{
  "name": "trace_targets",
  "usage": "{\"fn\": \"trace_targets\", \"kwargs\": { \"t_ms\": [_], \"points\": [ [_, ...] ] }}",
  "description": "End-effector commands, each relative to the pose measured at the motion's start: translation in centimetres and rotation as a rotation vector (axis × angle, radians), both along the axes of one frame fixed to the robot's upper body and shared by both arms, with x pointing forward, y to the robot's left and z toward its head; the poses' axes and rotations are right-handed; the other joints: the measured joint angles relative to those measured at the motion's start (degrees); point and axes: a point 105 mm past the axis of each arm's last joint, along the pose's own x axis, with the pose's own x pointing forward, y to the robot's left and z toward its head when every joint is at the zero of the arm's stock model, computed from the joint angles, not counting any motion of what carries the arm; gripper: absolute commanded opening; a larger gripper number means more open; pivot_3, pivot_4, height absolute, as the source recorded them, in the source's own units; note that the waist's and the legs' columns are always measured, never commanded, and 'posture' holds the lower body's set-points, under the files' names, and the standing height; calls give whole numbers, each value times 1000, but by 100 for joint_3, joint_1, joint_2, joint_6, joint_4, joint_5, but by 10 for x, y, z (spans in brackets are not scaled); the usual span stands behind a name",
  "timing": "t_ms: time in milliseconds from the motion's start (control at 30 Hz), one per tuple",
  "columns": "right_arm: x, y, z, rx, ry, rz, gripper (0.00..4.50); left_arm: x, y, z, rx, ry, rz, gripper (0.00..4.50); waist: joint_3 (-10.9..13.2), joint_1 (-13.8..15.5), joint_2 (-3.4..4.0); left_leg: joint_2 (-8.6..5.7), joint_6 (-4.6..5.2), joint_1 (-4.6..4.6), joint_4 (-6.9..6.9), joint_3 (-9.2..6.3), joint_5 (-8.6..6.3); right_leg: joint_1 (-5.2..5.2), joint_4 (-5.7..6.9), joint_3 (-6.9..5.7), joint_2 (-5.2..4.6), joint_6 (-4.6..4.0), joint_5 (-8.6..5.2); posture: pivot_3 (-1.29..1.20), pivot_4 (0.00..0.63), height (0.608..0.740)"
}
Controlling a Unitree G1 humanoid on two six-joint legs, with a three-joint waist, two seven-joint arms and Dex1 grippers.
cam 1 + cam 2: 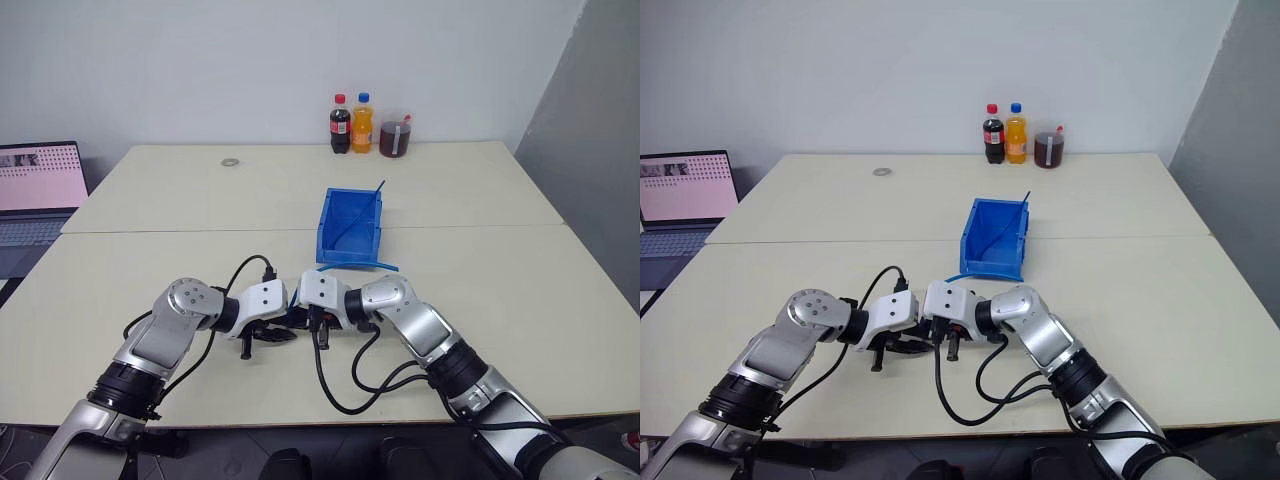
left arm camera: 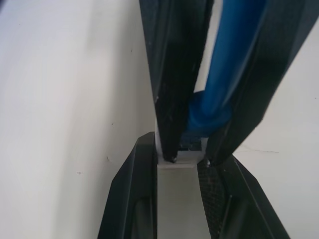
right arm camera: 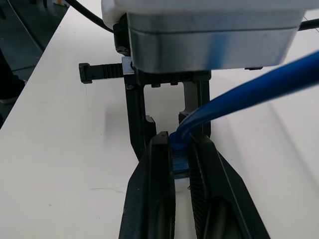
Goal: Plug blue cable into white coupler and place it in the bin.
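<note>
Nearest the camera, the two grippers meet tip to tip just above the near table (image 1: pixel 520 300). The left gripper (image 2: pixel 177 164) is clamped on the white coupler (image 2: pixel 175 167), which shows as a pale block between its black fingers. The right gripper (image 3: pixel 180 149) is clamped on the plug end of the blue cable (image 3: pixel 234 97), pressed right up against the coupler. The cable curves away from there toward the bin (image 1: pixel 350 228), which stands just beyond the grippers near the seam between the two tables. A laptop (image 1: pixel 35 190) sits at the far left edge. Two bottles (image 1: pixel 365 125) and a jug of dark drink stand at the far edge by the wall.
</note>
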Motion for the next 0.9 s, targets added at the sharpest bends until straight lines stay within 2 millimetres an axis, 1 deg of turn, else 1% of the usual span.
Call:
{"fn": "trace_targets", "kwargs": {
  "t_ms": [33, 200, 333, 533, 700, 767, 800, 900],
  "points": [
    [-45, -8, -89, -286, 245, 86, 109, -1, -22, 8, -57, -42, -74, 777, -1, 0, 0, 0, 0, 1, -1, 0, 0, 0, 0, 0, -1, 0, 0, 0, 150, 740],
    [-48, -19, -99, -321, 258, 77, 109, -2, -21, 8, -58, -42, -69, 777, -7, 0, 0, -1, 0, 10, -14, 1, 0, 1, -1, 1, -5, -2, -1, 0, 150, 740],
    [-44, -27, -104, -341, 257, 51, 109, -3, -21, 9, -59, -45, -68, 777, -11, 0, 1, -1, 0, 18, -27, 2, 0, 4, -4, 2, -12, -7, -4, 0, 150, 740],
    [-39, -41, -103, -353, 262, 31, 108, -2, -19, 10, -60, -49, -58, 777, -10, 11, 6, -3, 0, 24, -47, 2, 0, 4, -11, 2, -15, -11, -7, 0, 150, 740],
    [-40, -50, -106, -364, 269, 17, 108, -1, -18, 9, -65, -49, -53, 777, -15, 35, 14, -8, -1, 23, -58, 4, 0, 8, -32, 1, -17, -5, -12, 0, 150, 740],
    [-41, -51, -105, -354, 278, 14, 108, -1, -18, 9, -66, -49, -53, 777, -14, 54, 14, -11, -1, 22, -58, 4, 0, 9, -36, 1, -29, -3, -12, 0, 150, 740],
    [-41, -49, -102, -334, 285, 7, 108, 0, -18, 8, -67, -50, -53, 777, -14, 71, 14, -12, -1, 21, -58, 4, 0, 9, -38, 0, -33, -3, -12, 0, 150, 740],
    [-35, -36, -86, -236, 306, -35, 108, 0, -19, 8, -70, -50, -55, 777, -15, 96, 13, -17, -5, 17, -60, 5, -3, 9, -47, -1, -41, 3, -16, 0, 150, 740]
  ]
}}
